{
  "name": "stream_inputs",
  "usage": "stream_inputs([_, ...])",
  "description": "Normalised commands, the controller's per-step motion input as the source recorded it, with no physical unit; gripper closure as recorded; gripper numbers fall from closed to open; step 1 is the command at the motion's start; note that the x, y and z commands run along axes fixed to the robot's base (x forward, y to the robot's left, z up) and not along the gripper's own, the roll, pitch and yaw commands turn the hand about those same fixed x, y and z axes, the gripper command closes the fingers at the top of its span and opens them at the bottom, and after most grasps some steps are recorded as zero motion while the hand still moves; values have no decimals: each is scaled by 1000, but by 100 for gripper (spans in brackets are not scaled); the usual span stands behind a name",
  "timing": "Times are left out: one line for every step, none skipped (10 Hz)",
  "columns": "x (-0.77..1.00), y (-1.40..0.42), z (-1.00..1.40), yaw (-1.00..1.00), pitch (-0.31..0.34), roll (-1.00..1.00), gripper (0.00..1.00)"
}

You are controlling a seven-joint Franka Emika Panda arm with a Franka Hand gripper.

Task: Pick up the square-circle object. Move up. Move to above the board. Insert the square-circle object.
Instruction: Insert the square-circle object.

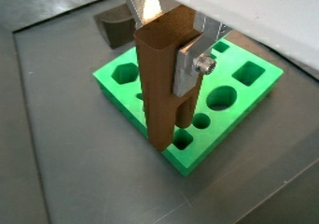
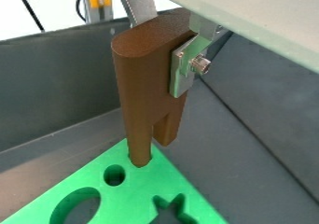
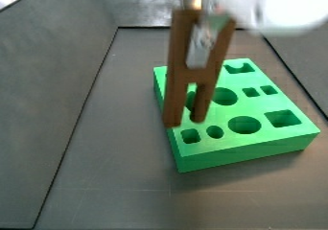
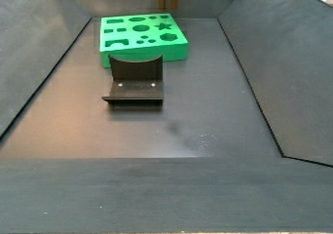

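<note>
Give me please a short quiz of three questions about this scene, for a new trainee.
1. True or false: the tool holds the square-circle object upright over the board.
2. What colour is the board? A) red B) green C) blue
3. In a side view, what stands on the floor in front of the board?

Key: 1 true. 2 B. 3 the fixture.

The wooden piece [image 1: 165, 78] is plain brown with no pattern. The board [image 1: 131, 99] is bright green, and its holes look darker green inside. The end effector [image 1: 174, 36], above the board, has silver finger plates [image 1: 196, 64]. The fixture [image 4: 134, 81] is dark, almost black. The counter [image 4: 169, 131] is dark grey.
</note>
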Motion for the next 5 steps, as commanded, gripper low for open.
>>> stream_inputs([466, -243, -531, -234, 3, 117, 100])
stream_inputs([403, -140, -403, -240, 0, 69, 100])
stream_inputs([286, -49, -197, -263, 0, 23, 100])
stream_inputs([229, -9, -129, -217, 20, 7, 100])
stream_inputs([163, 0, -146, -126, 6, 0, 100])
